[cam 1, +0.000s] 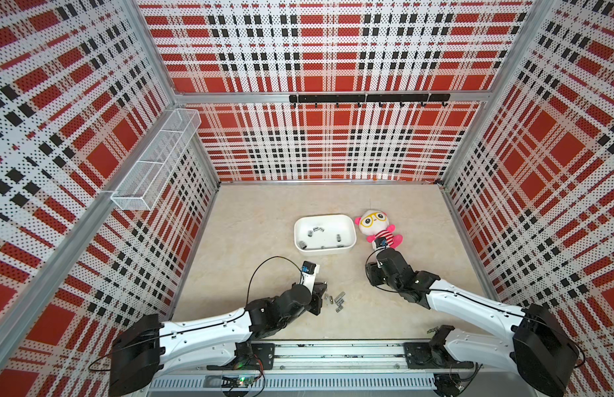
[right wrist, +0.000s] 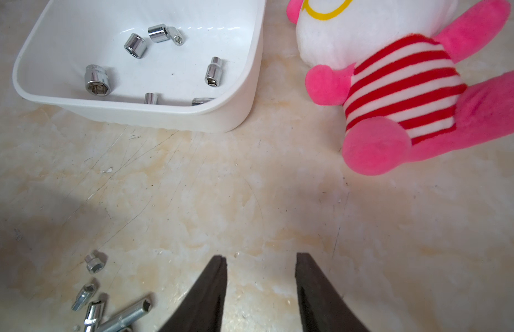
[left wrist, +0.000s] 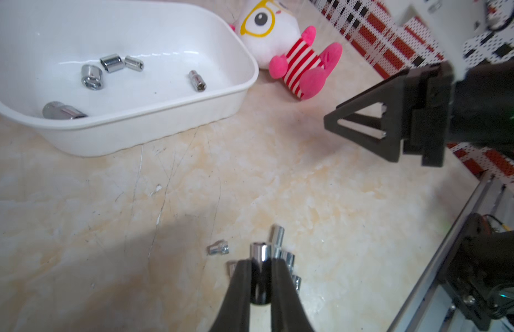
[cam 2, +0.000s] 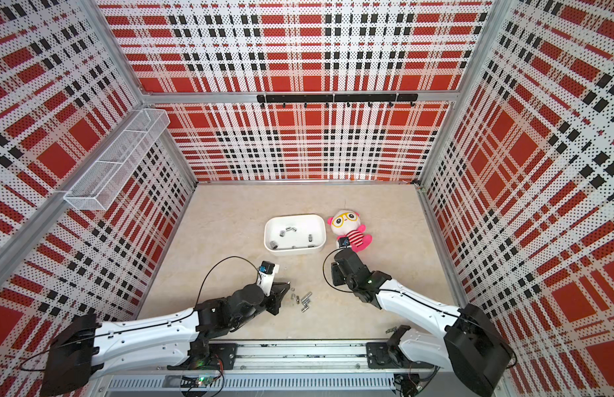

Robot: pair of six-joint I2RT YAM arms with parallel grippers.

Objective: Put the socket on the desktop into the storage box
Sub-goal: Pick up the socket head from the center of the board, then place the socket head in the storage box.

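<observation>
The white storage box (cam 1: pixel 324 251) (left wrist: pixel 152 126) sits mid-desktop with several chrome sockets (right wrist: pixel 135 44) lying inside. More sockets (cam 1: pixel 338 302) (right wrist: pixel 117 314) lie in a loose cluster on the desktop near the front. My left gripper (left wrist: pixel 261 263) is raised above that cluster, shut on one upright chrome socket (left wrist: pixel 261 252) that shows between its black fingertips. My right gripper (right wrist: pixel 261 258) hangs open over bare desktop, in front of the gap between the box and the doll, with nothing between its fingers.
A pink and white plush doll (cam 1: pixel 377 228) (right wrist: pixel 393 86) lies just right of the box. A long wire-mesh basket (cam 1: pixel 154 161) hangs on the left wall. A black hook rail (cam 1: pixel 367 98) runs along the back wall. Plaid walls enclose the desktop.
</observation>
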